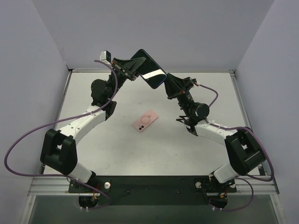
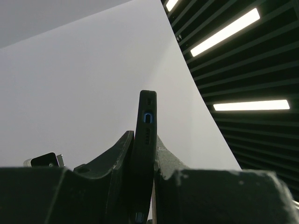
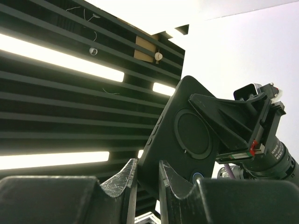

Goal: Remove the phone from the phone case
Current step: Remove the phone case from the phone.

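Left gripper [image 2: 144,141] and right gripper [image 3: 148,164], both clamped on cased phone [image 1: 148,68], held aloft; uneven pull risks slip, drop onto table [image 1: 117,149].

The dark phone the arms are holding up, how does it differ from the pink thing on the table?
The dark phone is up in the air, tilted, clamped by the left pincer and the right pincer; the pink thing lies flat on the table, untouched. The dark phone is glossy black; the pink thing is pale. Both are rounded rectangles bearing a ring.
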